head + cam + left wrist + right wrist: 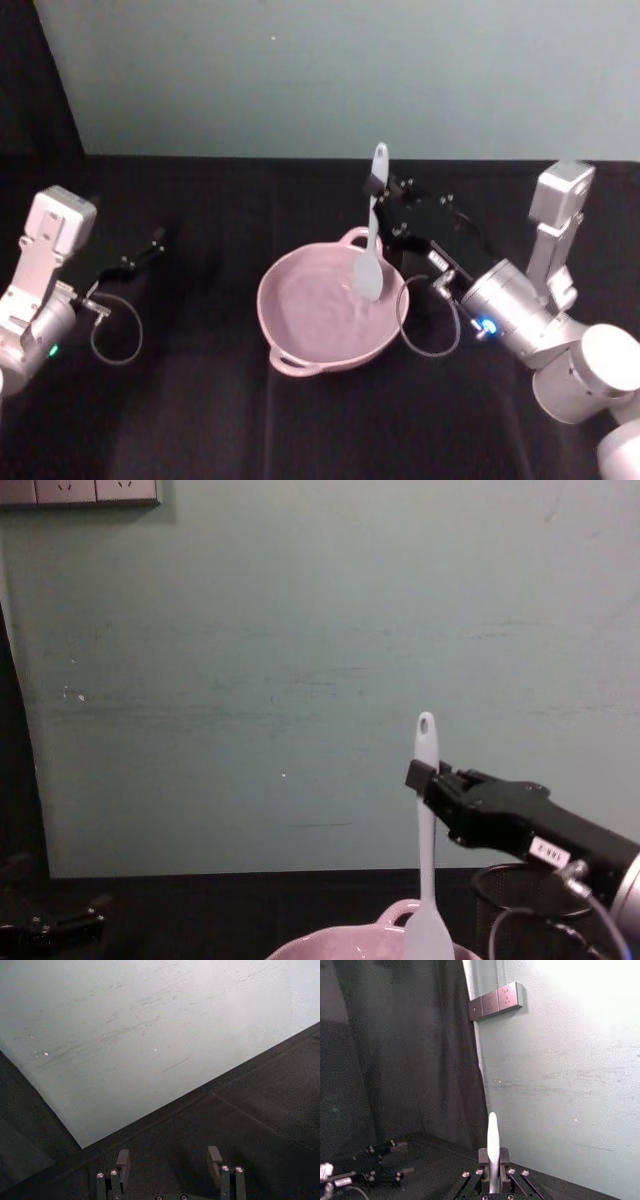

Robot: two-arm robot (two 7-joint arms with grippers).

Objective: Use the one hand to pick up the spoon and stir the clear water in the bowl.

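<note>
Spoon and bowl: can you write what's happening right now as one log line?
right gripper: shut on spoon, upright | spoon head: inside bowl | left gripper: open, parked left

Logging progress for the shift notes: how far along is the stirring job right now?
Done: the long slim white plastic spoon is picked up, clamped upright by its handle in the right end effector. In hand: its broad head hangs inside the pale pink glossy round bowl, apparently at the water. Left: letting go of the spoon, as the stirring is at its end. The left end effector sits open, off to the left.
</note>
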